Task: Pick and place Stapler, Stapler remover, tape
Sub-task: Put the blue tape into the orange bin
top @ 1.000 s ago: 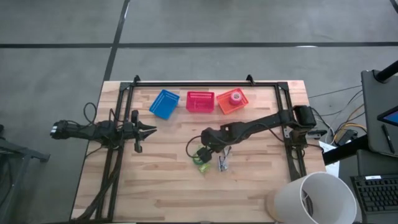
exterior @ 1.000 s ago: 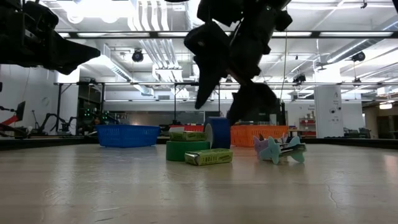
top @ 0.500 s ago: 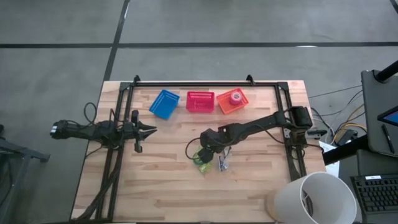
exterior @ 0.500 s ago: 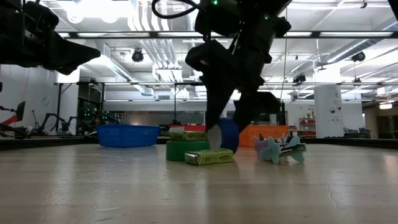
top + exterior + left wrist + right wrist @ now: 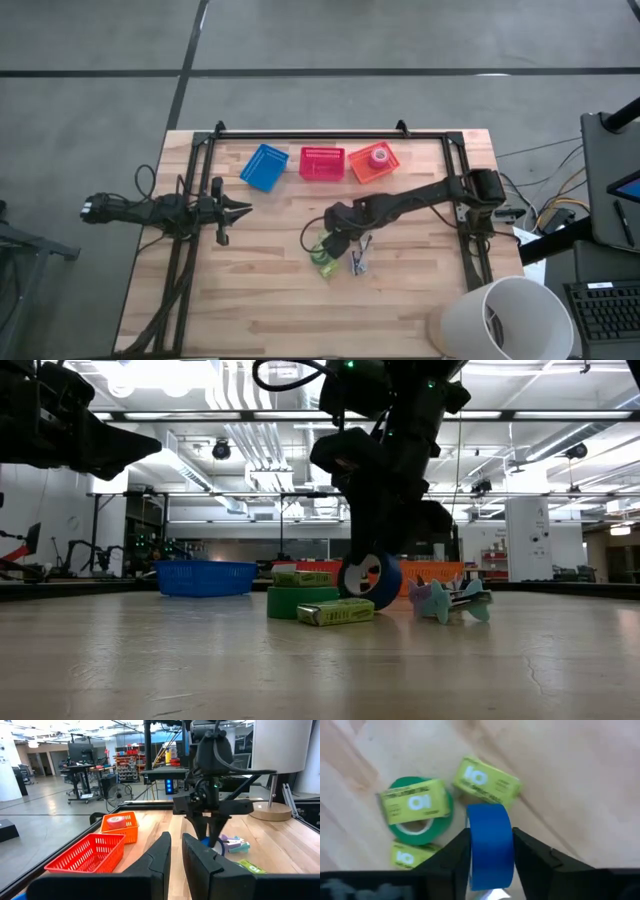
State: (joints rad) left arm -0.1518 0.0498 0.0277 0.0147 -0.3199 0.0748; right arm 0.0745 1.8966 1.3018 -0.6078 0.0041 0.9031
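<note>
A blue tape roll [image 5: 490, 845] stands on edge between the fingers of my right gripper [image 5: 338, 238], which is shut on it at mid-table. Beside it lies a green tape roll [image 5: 417, 830] with a yellow-green box [image 5: 415, 802] on top; two more such boxes [image 5: 487, 780] lie around it. The teal and purple stapler remover [image 5: 450, 600] lies just to the right. A red-pink tape roll [image 5: 379, 157] sits in the orange basket [image 5: 365, 170]. No stapler is in view. My left gripper [image 5: 244, 209] hovers at the left, nearly shut with only a slit between its fingers, holding nothing. My right gripper pinches the blue roll by its two flat faces [image 5: 471, 845], one finger [image 5: 532, 857] on each side. The fingers come from above, pointing down. The roll stands upright on edge, its round face [image 5: 372, 582] toward the near edge. Whether its lower rim touches the table I cannot tell.
A blue basket [image 5: 264, 166], a red basket [image 5: 321, 163] and the orange one stand in a row at the far edge. Black frame rails [image 5: 190, 250] run along the table's sides. A white lamp shade [image 5: 500, 318] hangs over the near right corner.
My right gripper has come down over the blue roll and shut on it. The roll, edge-on to the table's near side before, has turned and now shows its round face there.
</note>
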